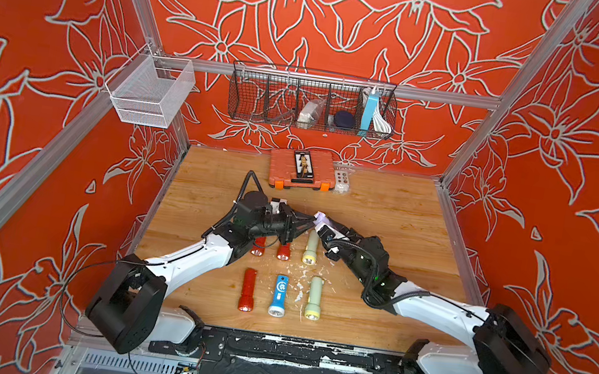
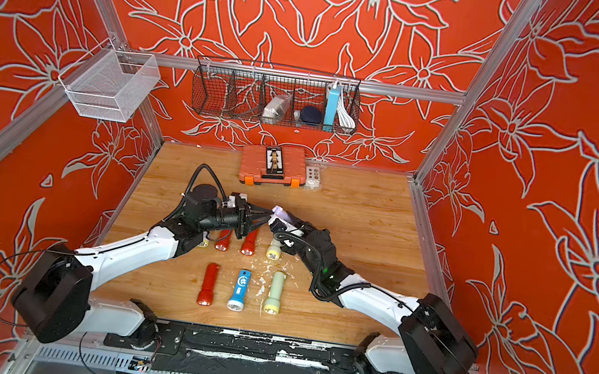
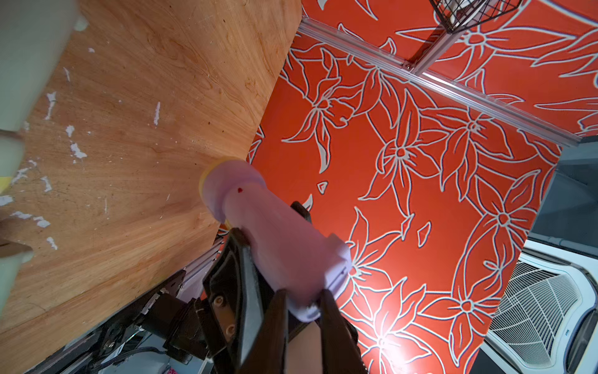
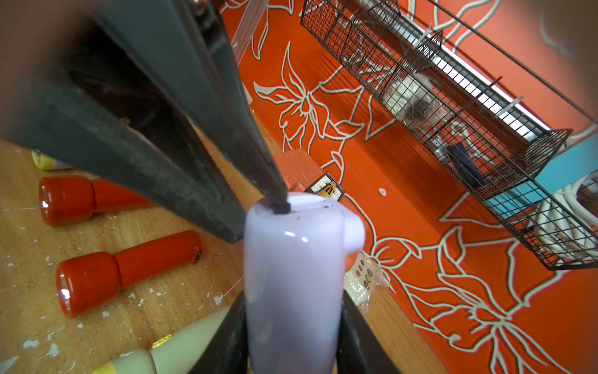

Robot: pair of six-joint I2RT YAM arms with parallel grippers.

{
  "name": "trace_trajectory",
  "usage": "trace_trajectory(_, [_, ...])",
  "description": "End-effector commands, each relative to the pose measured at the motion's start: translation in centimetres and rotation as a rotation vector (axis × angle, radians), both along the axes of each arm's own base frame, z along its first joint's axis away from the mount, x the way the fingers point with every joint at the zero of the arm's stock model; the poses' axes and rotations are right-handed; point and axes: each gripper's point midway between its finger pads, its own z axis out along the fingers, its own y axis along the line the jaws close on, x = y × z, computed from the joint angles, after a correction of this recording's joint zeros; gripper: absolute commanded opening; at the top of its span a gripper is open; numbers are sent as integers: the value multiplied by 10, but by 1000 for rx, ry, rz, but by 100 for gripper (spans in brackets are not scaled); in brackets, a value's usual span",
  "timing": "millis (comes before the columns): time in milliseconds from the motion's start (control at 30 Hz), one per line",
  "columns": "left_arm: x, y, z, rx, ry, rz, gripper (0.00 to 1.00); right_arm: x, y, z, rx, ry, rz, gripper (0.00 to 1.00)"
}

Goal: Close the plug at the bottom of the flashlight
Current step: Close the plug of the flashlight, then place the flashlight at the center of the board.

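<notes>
Your left claw (image 4: 279, 202) meets the bottom end of the lilac flashlight (image 4: 291, 275).
Its jaws are slightly apart and closing, tips touching that end; your right claw (image 4: 293, 343) clamps the barrel.

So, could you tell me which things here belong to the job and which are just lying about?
Job: lilac flashlight, right gripper holding it, left gripper closing at its bottom end.
Lying about: other flashlights, orange case, black wire basket, white mesh basket.

Lilac flashlight (image 4: 291, 275); red flashlight (image 1: 247, 290), blue flashlight (image 1: 278, 295) and pale green flashlight (image 1: 314, 297) on the light wood-grain bench (image 1: 385, 216); orange-red walls (image 1: 352, 24) with white-outlined flowers; orange case (image 1: 302, 170); black wire basket (image 1: 263, 95); white mesh basket (image 1: 148, 91).
</notes>
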Motion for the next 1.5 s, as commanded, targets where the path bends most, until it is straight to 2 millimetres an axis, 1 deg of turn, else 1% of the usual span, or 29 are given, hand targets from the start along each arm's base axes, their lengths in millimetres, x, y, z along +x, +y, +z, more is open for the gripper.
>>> trace_trajectory(0, [-9,-14,11,-37,-33,-66,18,-13,28,38,87,-73,124,0])
trace_trajectory(167, [-10,-14,9,-39,-29,-69,15,-8,27,41,109,-61,98,0])
trace_trajectory(267, [-11,-12,7,-41,-27,-73,13,-3,22,43,116,-49,58,0])
trace_trajectory(367, [-9,-5,4,-39,-27,-58,0,2,16,47,121,-40,18,0])
trace_trajectory(633, [-9,17,-2,11,-40,-18,0,5,8,52,112,-22,-15,0])
trace_trajectory(767, [-3,32,-5,60,-72,-15,0,6,6,55,118,9,-29,0])
trace_trajectory(867, [7,48,-5,182,-157,-24,0,8,-1,57,132,51,-65,0])
trace_trajectory(933, [17,61,-4,308,-246,-38,0,9,-8,57,139,97,-104,0])
trace_trajectory(1000, [26,72,-7,463,-308,-64,0,9,-17,53,124,150,-153,0])
trace_trajectory(1067, [32,76,-7,542,-361,-92,2,10,-26,47,109,194,-201,0])
trace_trajectory(1133, [35,75,-6,566,-416,-115,5,9,-35,40,101,221,-241,0])
trace_trajectory(1233, [38,80,-14,649,-482,-143,8,7,-52,28,103,272,-319,0])
trace_trajectory(1333, [39,95,-22,777,-521,-145,9,5,-71,17,116,361,-414,0])
trace_trajectory(1467, [39,112,-13,870,-563,-114,13,7,-93,2,157,492,-524,0])
